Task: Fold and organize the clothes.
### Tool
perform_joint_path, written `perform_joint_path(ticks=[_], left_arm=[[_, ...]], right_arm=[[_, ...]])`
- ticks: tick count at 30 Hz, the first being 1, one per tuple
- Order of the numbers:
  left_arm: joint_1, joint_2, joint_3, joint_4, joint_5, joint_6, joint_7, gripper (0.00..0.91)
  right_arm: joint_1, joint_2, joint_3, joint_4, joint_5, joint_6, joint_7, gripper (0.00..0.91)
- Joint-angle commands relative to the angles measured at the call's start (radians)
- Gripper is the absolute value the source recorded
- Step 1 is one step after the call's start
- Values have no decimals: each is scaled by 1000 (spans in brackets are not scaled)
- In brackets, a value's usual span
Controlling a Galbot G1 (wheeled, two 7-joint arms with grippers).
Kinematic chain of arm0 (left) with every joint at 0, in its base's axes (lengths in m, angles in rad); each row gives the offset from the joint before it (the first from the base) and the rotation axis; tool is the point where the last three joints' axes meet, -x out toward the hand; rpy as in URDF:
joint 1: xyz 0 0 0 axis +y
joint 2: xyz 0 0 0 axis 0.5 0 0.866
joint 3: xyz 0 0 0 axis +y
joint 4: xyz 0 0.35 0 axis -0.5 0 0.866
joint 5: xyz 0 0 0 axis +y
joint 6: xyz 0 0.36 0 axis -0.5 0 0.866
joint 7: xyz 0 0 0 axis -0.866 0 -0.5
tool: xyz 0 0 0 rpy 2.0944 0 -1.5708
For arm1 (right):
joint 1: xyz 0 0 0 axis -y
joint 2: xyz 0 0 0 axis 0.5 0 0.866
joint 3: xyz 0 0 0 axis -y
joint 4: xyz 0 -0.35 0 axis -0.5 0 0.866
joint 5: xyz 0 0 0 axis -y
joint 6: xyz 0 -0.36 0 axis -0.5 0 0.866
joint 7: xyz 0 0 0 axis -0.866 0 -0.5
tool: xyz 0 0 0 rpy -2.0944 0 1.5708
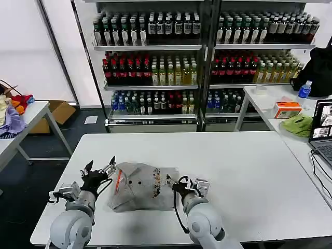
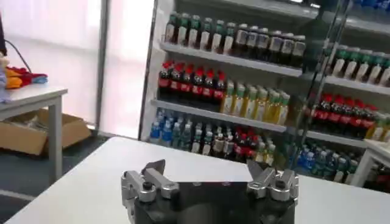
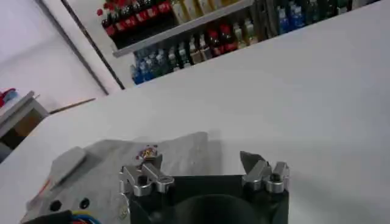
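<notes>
Item: one grey shirt (image 1: 141, 193), part-folded on the near middle of the white table (image 1: 249, 171), my left gripper (image 1: 98, 170) and right gripper (image 1: 176, 184) flanking it, fingers spread and empty (advice: pinch both side edges evenly, fold flat).

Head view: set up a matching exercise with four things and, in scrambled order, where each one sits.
Things:
1. grey shirt
2. left pincer
3. right pincer
4. green cloth

Places:
A. on the side table next to the laptop
B. open, at the shirt's right edge
C. lying folded on the white table's near half
D. open, by the shirt's orange-lined collar side

Pairs: 1-C, 2-D, 3-B, 4-A
</notes>
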Motion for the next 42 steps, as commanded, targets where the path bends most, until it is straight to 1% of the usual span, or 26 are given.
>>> perform_joint_path(ticks=[1,2,3,5,6,7,8,9,10,11,12,13,14,15,18,24,30,36,37,42], left_arm=[[10,-8,-14,1,2,4,-5,907],[9,-8,-15,3,1,4,-6,907],[8,-7,-17,5,0,5,-7,907],[6,-7,-18,8,-2,5,-8,907],[5,-8,-19,8,-3,5,-9,907],[5,-9,-19,7,-4,5,-10,907],[5,-12,-19,7,-5,5,-10,907],[6,-13,-20,7,-5,5,-10,907],[7,-14,-20,7,-5,5,-10,907],[7,-16,-19,8,-5,5,-10,907],[7,-16,-19,9,-4,4,-10,907],[7,-16,-19,10,-4,5,-10,907],[5,-16,-19,8,-5,5,-10,907],[4,-17,-20,5,-5,5,-10,907],[9,-18,-26,-5,-6,6,-11,907],[38,-26,-40,-23,-4,2,-10,907],[36,-40,-27,-18,3,0,-10,907],[29,-47,-18,-14,7,0,-10,907],[29,-47,-17,-14,8,0,-10,907],[29,-49,-17,-15,8,0,-10,907]], right_arm=[[60,18,-47,-85,20,-2,8,796],[55,19,-49,-88,20,-2,5,786],[51,21,-51,-89,19,-2,4,746],[45,25,-51,-91,18,-2,4,715],[42,26,-51,-91,18,-2,5,655],[39,26,-51,-90,17,-2,5,625],[34,27,-51,-90,16,-2,5,504],[28,27,-52,-89,12,-1,4,363],[26,27,-52,-88,9,-1,5,322],[21,28,-51,-87,8,-1,5,312],[19,27,-51,-85,7,-1,4,262],[18,27,-51,-84,7,-1,4,232],[17,25,-52,-81,7,-1,4,40],[17,24,-54,-79,4,-1,6,0],[16,19,-58,-77,-15,-1,-7,0],[-11,12,-48,-59,-45,-1,-6,0],[-11,-29,-15,-56,-52,-1,-6,0],[-22,-100,37,-17,-45,-2,-12,0],[-25,-127,61,-9,-39,-2,-19,0],[-21,-199,124,-10,-44,-3,-57,0]])
